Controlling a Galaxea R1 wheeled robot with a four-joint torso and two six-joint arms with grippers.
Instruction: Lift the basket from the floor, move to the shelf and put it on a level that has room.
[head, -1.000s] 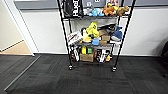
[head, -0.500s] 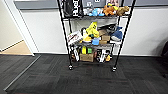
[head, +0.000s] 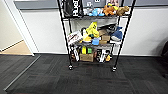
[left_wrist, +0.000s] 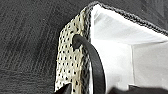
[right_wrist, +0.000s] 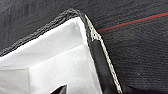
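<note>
head: high, fwd-down at shelf (head: 92, 35) | both wrists: close on basket (left_wrist: 75, 57)

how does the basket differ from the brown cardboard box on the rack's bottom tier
The basket is cream-beige weave with a dark rim; the cardboard box is plain brown.
The basket has a white fabric lining and a black loop handle; no lining or handle is visible on the cardboard box.
The basket shows close up in both wrist views with dark carpet behind it; the cardboard box sits among clutter on the shelf.
Both are straight-sided and boxy.
</note>
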